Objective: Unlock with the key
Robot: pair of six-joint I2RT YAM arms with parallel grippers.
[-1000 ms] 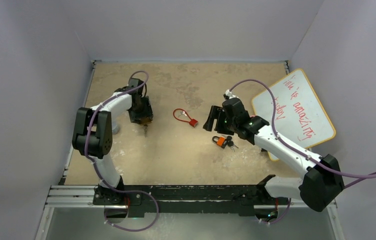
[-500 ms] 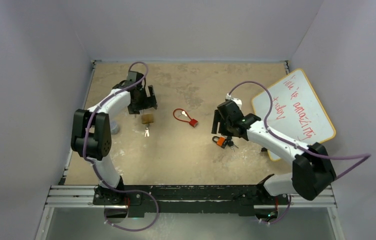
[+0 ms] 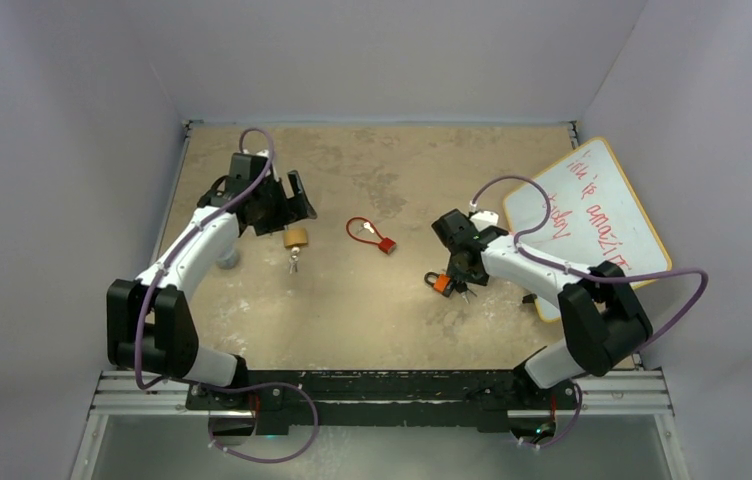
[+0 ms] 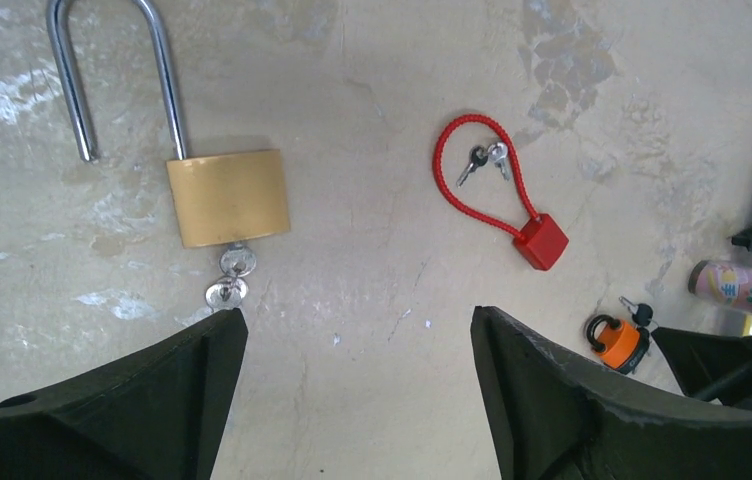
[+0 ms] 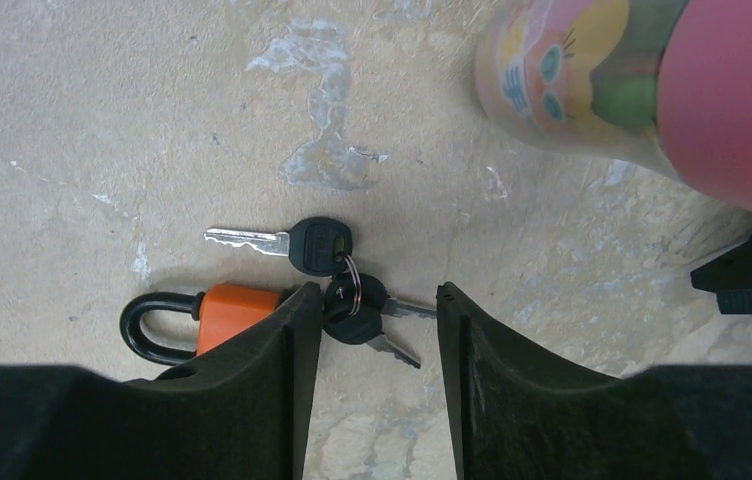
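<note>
Both arms are hovering, holding nothing.
The left pincer (image 4: pixel 354 318) is gaping wide; the right pincer (image 5: pixel 376 292) is pointing down, narrowly parted.

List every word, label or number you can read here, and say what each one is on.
"this is amazing": red handwriting on the whiteboard, as best it reads; the shorter line under it is too small to read.
Too blurred to read: printed marks on the pink patterned tube.
Too small to read: faint marking on the black key head.
No text shows on the brass padlock, red cable lock or orange padlock.
</note>
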